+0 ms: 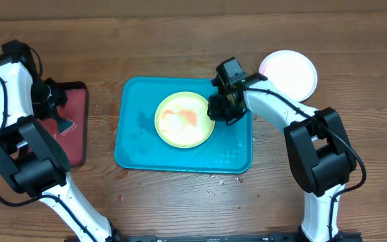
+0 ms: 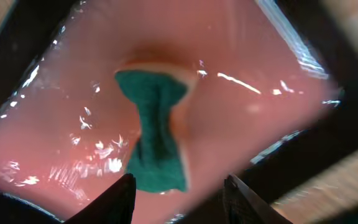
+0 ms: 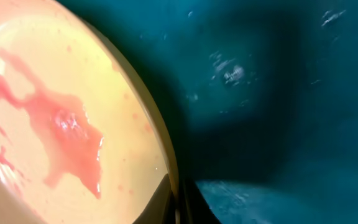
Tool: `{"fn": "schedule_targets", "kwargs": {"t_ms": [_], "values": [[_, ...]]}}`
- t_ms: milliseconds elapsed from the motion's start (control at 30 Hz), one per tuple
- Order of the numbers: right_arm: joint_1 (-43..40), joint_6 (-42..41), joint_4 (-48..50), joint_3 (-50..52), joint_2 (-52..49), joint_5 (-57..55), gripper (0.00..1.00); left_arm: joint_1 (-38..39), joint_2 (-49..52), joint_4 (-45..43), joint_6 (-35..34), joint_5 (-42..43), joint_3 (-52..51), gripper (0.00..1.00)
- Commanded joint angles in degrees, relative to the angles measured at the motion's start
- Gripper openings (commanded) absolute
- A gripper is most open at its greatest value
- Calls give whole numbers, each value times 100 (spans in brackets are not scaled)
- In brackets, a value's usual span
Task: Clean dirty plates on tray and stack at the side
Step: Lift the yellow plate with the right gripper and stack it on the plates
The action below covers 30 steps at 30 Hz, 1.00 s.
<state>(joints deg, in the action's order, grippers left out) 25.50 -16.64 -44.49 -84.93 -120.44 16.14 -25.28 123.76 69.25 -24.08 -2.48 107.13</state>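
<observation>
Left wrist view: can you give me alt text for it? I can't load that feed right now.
A green sponge, pinched narrow at its middle, lies flat in a wet, glossy pink-red tray with a black rim. The left gripper is open just above it, its two dark fingertips showing at the bottom edge on either side of the sponge's near end.

The yellow-green plate (image 3: pixel 55 124) is cut off by the right wrist view's top, left and bottom edges; of the right gripper (image 3: pixel 178 206) only a dark sliver is shown. The green sponge (image 2: pixel 154 143) is blurred, the left gripper (image 2: pixel 180 190) cropped below.
</observation>
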Motion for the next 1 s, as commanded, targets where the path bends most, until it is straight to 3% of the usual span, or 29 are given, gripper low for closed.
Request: {"fn": "schedule_targets", "kwargs": {"t_ms": [0, 33, 67, 100, 233, 400, 600, 800, 967], "values": [[-15, 372, -525, -874, 120, -990, 4, -63, -522, -37, -37, 560, 461, 48], [2, 483, -782, -1110, 153, -1300, 4, -63, -597, -57, -42, 555, 483, 51], [31, 590, -1054, -1362, 190, -1655, 4, -63, -662, -83, -42, 553, 490, 69], [59, 667, -1239, -1539, 214, -1915, 4, -61, -704, -92, -42, 553, 490, 100], [339, 946, -1996, -2350, 306, -3512, 4, -50, -699, -61, -39, 553, 479, 100], [951, 1088, -2267, -3027, 350, -5779, 4, -46, -699, -66, -39, 551, 479, 100], [1779, 3049, -1556, -3193, 350, -8006, 4, -55, -699, -63, -39, 549, 479, 100], [2280, 4594, -688, -3193, 350, -8872, 4, -52, -699, -63, -39, 549, 479, 100], [2457, 5014, -656, -3193, 350, -8876, 4, -52, -699, -66, -37, 549, 479, 100]]}}
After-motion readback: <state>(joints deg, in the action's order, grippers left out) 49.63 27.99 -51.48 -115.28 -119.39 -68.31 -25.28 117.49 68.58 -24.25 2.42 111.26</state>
